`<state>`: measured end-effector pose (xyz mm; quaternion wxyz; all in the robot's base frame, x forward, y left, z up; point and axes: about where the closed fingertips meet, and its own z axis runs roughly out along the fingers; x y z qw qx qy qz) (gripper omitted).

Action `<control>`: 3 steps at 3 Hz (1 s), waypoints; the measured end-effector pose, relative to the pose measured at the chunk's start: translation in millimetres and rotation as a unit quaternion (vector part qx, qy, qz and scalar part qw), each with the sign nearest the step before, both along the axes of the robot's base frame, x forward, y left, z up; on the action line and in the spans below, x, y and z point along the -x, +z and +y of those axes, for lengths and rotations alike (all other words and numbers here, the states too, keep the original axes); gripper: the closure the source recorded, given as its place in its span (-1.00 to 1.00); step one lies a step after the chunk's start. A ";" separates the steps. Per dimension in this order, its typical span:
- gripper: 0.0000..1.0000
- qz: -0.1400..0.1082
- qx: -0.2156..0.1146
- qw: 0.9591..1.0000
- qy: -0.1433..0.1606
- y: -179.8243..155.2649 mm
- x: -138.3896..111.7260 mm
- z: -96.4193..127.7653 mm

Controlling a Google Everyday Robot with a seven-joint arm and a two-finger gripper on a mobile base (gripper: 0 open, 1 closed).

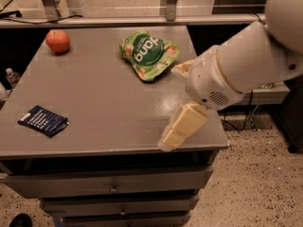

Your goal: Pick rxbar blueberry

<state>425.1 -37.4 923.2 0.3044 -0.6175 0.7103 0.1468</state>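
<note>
The rxbar blueberry (43, 120) is a flat dark navy wrapper with white print, lying at the front left of the grey table (99, 93). My gripper (171, 106) hangs over the table's front right part, far to the right of the bar. Its two cream fingers stand apart, one finger (183, 126) near the front edge and the other by the green bag. It is open and holds nothing.
A green snack bag (147, 53) lies at the back middle, just left of my gripper. A red apple (57, 40) sits at the back left. Drawers (113, 186) are below the tabletop. A shelf runs behind the table.
</note>
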 end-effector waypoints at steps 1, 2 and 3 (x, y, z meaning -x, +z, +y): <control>-1.00 -0.026 0.010 0.997 0.068 -32.9 -25.7 31.9; -1.00 -0.030 -0.012 0.994 0.105 -70.3 -52.5 69.7; -1.00 -0.014 -0.052 0.994 0.090 -97.4 -67.0 105.1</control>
